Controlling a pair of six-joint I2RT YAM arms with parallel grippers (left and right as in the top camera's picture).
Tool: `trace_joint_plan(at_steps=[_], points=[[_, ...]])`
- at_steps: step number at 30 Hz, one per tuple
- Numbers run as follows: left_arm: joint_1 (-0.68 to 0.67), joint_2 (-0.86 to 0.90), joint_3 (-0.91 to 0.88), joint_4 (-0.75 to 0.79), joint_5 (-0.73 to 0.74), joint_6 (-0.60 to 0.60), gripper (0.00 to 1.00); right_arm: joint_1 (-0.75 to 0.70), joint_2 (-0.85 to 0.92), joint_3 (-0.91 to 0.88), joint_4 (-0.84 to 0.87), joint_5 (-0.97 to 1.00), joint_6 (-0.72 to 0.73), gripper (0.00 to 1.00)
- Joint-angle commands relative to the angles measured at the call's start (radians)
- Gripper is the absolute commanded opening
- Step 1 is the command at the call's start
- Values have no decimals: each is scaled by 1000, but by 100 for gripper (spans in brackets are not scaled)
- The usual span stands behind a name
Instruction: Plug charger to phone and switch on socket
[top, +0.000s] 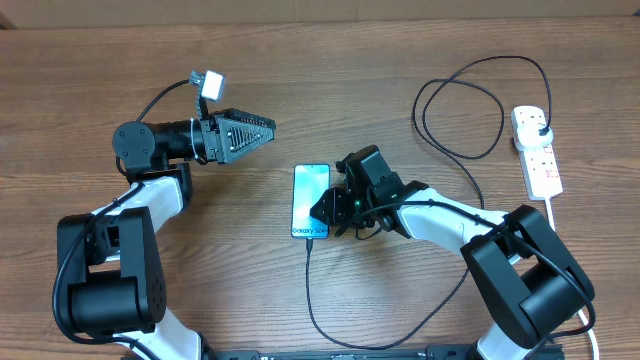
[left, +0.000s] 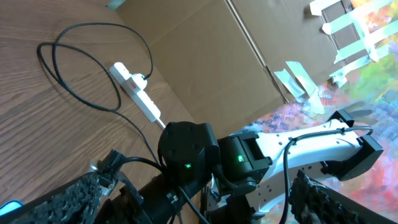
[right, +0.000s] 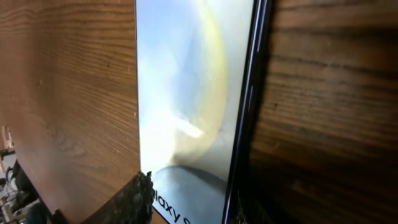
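Note:
The phone (top: 311, 198) lies flat in the middle of the table, its light screen (right: 186, 93) filling the right wrist view. The charger, a thin black cable (top: 307, 290), runs from the phone's bottom edge in a loop to a white plug (top: 541, 133) in the white socket (top: 540, 165). My right gripper (top: 329, 213) sits low over the phone's lower end. Its jaws (right: 193, 208) are partly apart with nothing between them, and one finger (right: 130, 202) overlaps the phone's edge. My left gripper (top: 268, 128) hovers open to the phone's upper left, holding nothing (left: 196, 202).
The socket (left: 140, 93) lies at the table's far right with a thick white cord (top: 560, 225) trailing towards the front edge. Slack black cable (top: 460, 110) coils between the phone and the socket. Cardboard (left: 205, 56) stands beyond the table.

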Motion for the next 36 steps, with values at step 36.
trace_joint_plan(at_steps=[36], points=[[0,-23,4,6,18,24,100,-77,-46,-4,-159,198,35,39]])
